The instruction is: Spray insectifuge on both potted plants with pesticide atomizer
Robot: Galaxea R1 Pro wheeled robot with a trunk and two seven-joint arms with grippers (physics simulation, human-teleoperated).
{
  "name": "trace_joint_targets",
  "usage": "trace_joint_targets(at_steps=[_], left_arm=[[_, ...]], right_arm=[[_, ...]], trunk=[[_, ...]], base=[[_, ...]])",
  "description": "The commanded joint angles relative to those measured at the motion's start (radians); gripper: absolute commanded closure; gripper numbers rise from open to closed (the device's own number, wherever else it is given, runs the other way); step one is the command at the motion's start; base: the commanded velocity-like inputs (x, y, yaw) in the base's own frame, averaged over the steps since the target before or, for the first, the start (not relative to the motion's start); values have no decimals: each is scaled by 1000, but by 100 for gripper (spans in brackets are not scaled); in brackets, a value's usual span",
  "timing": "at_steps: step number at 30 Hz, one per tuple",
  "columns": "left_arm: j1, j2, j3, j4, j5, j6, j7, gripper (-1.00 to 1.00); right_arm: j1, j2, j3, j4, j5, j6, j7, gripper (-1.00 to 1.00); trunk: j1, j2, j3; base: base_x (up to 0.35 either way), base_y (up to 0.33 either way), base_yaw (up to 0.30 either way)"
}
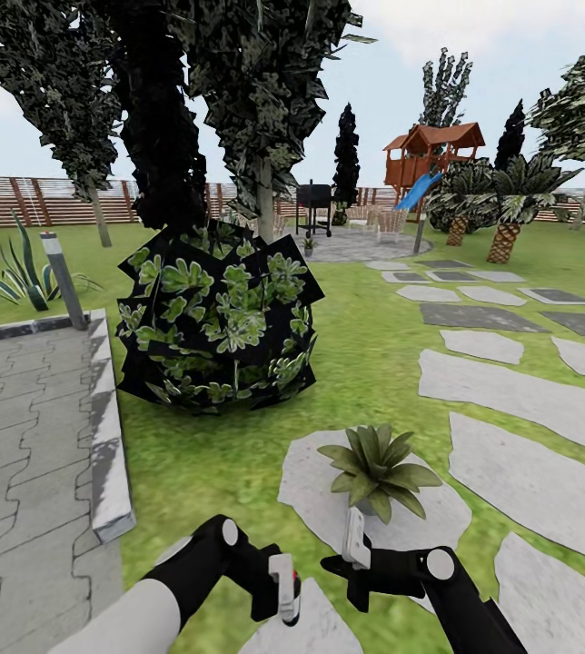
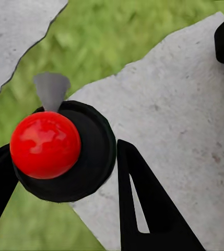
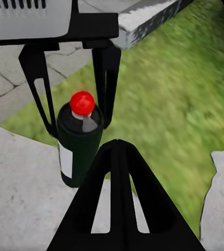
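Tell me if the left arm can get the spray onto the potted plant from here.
Probably yes: the left hand grips the atomizer, and the potted plant sits just ahead with only the right gripper between them, though nozzle aim is unclear.

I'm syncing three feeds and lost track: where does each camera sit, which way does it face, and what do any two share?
Head view: on the robot's head, facing forward and down over lawn; shows both arms, the left gripper, the right gripper and a green-leaved potted plant.
Left wrist view: by the left gripper, looking down its fingers at the red-topped dark pesticide atomizer held between them.
Right wrist view: by the right gripper, facing the left gripper.
Shared: the atomizer shows in both wrist views.
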Motion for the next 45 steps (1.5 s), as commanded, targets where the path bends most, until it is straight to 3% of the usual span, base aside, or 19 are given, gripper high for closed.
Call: trace_joint_targets(at_steps=[1,9,14,45], left_arm=[[0,-2,0,-1,-6,-5,-2,100],[0,-21,2,-3,-4,-5,0,100],[6,-27,4,-53,1,-3,0,100],[12,-29,5,-57,9,-21,1,100]], right_arm=[[0,0,-1,-1,10,-10,0,100],[0,1,-1,-1,10,-9,0,100],[0,0,-1,-1,10,-9,0,100],[0,0,-1,-4,10,-9,0,100]], trunk=[[0,0,-1],[0,0,-1],[0,0,-1],[0,0,-1]], base=[[0,0,0],[0,0,0],[0,0,0],[0,0,0]])
